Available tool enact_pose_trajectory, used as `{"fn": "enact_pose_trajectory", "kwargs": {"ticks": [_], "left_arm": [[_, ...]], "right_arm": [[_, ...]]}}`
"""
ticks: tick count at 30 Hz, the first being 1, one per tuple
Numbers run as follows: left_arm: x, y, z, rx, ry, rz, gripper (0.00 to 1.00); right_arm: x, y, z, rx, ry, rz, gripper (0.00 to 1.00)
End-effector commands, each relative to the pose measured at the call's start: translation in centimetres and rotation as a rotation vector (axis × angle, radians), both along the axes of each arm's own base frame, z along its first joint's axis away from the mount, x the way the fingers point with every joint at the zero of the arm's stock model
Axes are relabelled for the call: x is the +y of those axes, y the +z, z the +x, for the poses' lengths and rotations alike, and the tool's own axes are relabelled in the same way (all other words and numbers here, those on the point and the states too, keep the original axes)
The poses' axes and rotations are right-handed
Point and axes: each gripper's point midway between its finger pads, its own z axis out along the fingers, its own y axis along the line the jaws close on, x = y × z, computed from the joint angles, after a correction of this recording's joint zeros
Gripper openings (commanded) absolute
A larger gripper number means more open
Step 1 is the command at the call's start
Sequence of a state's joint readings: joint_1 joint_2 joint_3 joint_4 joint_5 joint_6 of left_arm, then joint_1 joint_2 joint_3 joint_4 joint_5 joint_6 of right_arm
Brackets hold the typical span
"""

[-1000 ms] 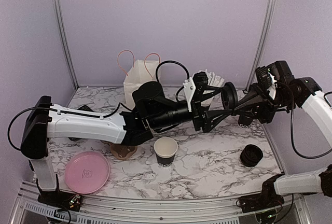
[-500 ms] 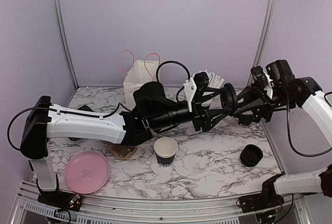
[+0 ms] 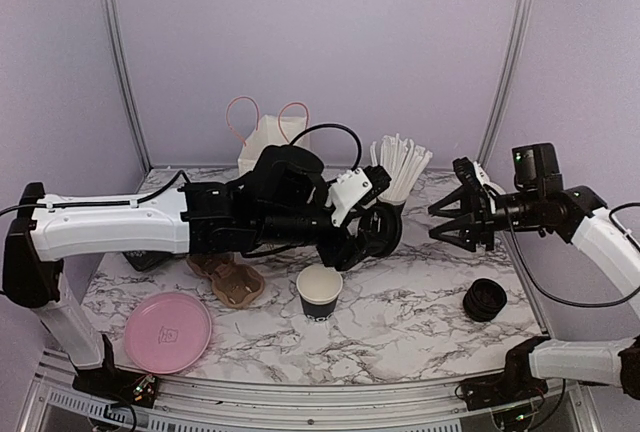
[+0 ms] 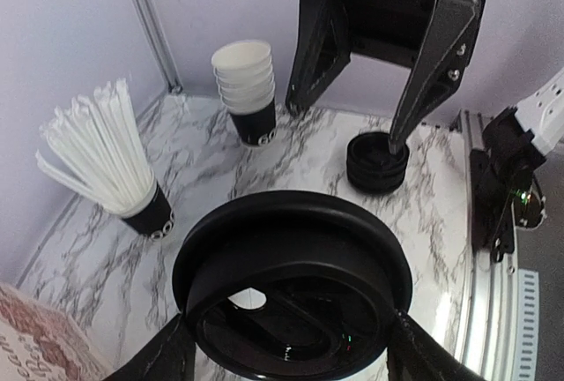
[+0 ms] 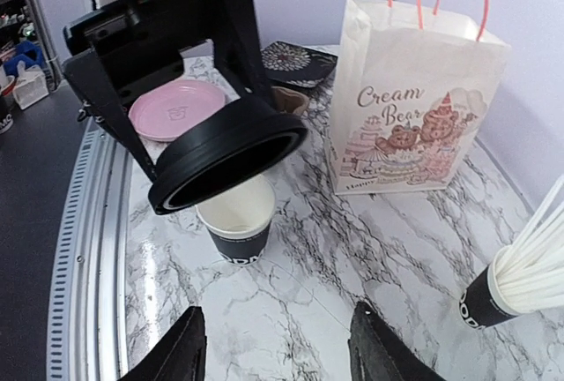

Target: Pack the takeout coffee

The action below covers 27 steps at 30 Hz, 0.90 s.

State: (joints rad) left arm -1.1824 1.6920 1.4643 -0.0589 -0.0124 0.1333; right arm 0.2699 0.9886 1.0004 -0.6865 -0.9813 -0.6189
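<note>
Right wrist view caught the left tool (image 3: 370,235) clamped on the black lid (image 5: 225,156), jaws pinching its rim from both sides. The lid was tilted, its hollow side facing down and toward that camera. The open cup (image 5: 236,218) stood upright on the desk (image 3: 420,322) just below the lid; in the top view it sat a little toward the arms' bases and to the lid's left. The right tool (image 3: 438,224) hung well apart to the right, jaws spread and empty. So the left arm was plainly the nearer, and capping would likely call for levelling the lid and lowering it onto the rim.
</note>
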Motion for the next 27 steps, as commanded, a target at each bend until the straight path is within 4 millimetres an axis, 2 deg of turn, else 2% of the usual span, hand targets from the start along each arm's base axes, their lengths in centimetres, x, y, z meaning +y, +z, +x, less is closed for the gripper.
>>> {"fn": "enact_pose_trajectory", "kwargs": {"ticks": [1, 2, 6, 10, 16, 21, 27], "left_arm": [[5.6, -6.2, 1.5, 0.136, 0.164, 0.341, 0.65], [6.2, -6.6, 1.8, 0.15, 0.185, 0.376, 0.65], [8.1, -7.4, 3.0, 0.187, 0.247, 0.484, 0.65], [9.5, -8.1, 3.6, 0.228, 0.272, 0.554, 0.67], [9.9, -9.5, 4.0, 0.306, 0.264, 0.625, 0.67], [10.0, -11.4, 3.1, 0.37, 0.226, 0.699, 0.67], [9.9, -12.6, 2.5, 0.411, 0.201, 0.725, 0.67]], "right_arm": [[-0.5, -2.1, 4.2, -0.05, -0.143, -0.023, 0.54], [-0.4, -3.4, 4.2, -0.028, -0.138, -0.025, 0.54], [-0.3, -5.8, 4.0, -0.004, -0.132, -0.013, 0.54], [-0.6, -6.7, 3.6, -0.021, -0.148, -0.016, 0.57], [-0.7, -8.3, 2.8, -0.013, -0.132, -0.015, 0.6], [-0.7, -9.1, 3.0, 0.003, -0.131, -0.027, 0.6], [-0.6, -9.6, 3.0, 0.017, -0.119, -0.036, 0.6]]}}
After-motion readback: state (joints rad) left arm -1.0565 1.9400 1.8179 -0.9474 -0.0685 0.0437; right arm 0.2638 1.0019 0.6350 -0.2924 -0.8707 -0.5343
